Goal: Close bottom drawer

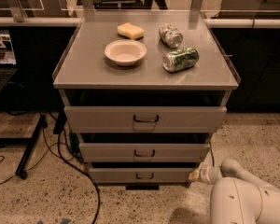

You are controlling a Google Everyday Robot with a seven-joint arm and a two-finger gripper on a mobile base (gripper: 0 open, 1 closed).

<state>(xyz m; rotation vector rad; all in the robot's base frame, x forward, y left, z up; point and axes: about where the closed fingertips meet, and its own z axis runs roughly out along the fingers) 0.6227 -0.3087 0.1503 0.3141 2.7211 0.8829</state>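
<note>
From the one camera view, looking down at a grey metal cabinet (84,73) on a speckled floor (252,139); three drawers face me, one below the other. The bottom drawer (112,175) is the lowest and narrowest front, just above the floor, with a small dark wire handle (144,176) at its centre; a dark gap shows between it and the middle drawer (107,151). The top drawer (98,119) is the widest, with a deep shadow over it.

The gripper (194,175) is low on the right, its pale tip at the right end of the bottom drawer's front, touching it or very nearly; whether it is wide or narrow I cannot tell. The white arm (242,199) fills the lower right corner.

On the cabinet's top: a pale bowl (125,52); a yellow sponge (130,31) behind it; a silver can (171,35) and a green can (180,59), both lying on their sides to the right. Black cables (60,148) trail over the floor at the left.
</note>
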